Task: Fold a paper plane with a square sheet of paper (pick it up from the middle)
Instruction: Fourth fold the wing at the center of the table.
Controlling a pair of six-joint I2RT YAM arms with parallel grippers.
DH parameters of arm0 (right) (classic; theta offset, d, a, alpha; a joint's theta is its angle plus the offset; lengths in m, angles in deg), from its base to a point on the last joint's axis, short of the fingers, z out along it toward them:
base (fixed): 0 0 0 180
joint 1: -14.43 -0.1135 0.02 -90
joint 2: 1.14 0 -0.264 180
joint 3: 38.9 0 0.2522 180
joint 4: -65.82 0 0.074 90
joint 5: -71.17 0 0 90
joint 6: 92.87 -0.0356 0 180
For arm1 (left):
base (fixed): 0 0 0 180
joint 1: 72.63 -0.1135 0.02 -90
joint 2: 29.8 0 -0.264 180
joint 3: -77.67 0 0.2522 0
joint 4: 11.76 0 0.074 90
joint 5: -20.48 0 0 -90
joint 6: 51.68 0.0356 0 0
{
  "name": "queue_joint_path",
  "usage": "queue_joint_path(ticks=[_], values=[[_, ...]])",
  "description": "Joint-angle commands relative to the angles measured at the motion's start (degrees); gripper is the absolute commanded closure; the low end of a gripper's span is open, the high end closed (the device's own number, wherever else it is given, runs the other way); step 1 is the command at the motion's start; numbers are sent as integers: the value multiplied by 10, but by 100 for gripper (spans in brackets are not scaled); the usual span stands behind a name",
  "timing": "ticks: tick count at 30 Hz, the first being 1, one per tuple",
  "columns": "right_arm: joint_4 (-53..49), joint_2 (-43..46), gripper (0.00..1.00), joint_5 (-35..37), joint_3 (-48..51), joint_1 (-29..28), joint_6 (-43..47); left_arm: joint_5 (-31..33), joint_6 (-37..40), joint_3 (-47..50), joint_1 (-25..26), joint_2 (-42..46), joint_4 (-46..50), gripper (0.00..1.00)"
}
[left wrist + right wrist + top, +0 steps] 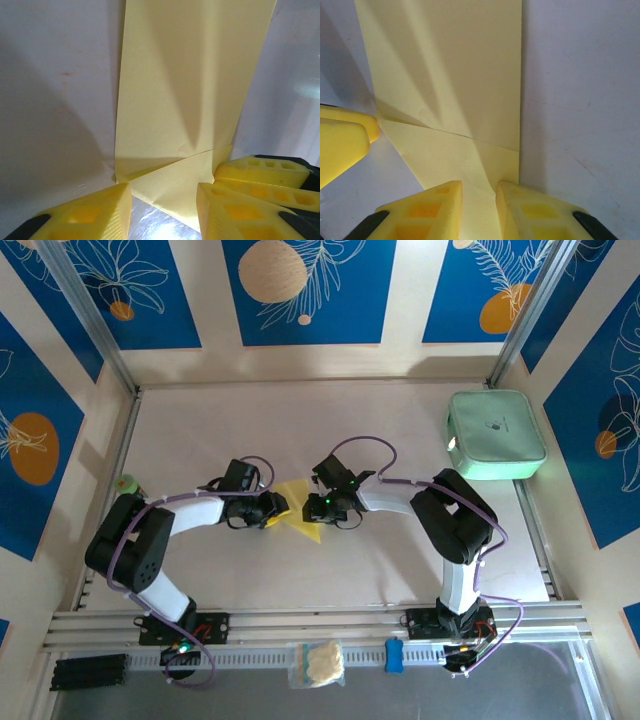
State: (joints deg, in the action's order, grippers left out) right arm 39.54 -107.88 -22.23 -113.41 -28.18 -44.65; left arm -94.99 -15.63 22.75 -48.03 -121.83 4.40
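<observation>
Square sheet of paper (300,515): you find it mid-table, yellow and partly folded, lying between the two grippers. From overhead it reads as a small pointed shape. In the left wrist view (185,90) it runs away from the camera as a long strip, with a diagonal flap folded across its near end. The right wrist view (450,75) shows the same strip from the same end, again with a slanted crease near the fingers.

Left gripper (275,510): your left wrist camera shows it (164,189) with its jaws part-way apart. The flap's corner reaches into the gap and a patch of shiny surface shows between the fingers (85,215). No pinch on the paper is visible.

Right gripper (322,510): at the same end of the sheet. Up close (479,186) the jaws stand narrow, with paper running into the slot between them (you cannot tell whether the pads actually press it). Each wrist view also catches the other arm's yellow fingertips at its edge.

Table (380,440): pale and bare around the sheet.

Further out you have a mint-green case (496,435) at the far right corner, well apart from the sheet. A cream wad in a clear bag (318,663) lies on the near rail between the arm bases, and a small blue block (394,654) sits just beside it.
</observation>
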Motion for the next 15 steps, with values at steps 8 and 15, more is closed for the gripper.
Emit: queue_joint_path(ticks=[8,15], values=[[-28,-29,73,-4,-6,2,6,15,7,-10,1,0,19,55],[-28,-30,73,-4,-5,3,6,31,7,-7,1,15,30,53]])
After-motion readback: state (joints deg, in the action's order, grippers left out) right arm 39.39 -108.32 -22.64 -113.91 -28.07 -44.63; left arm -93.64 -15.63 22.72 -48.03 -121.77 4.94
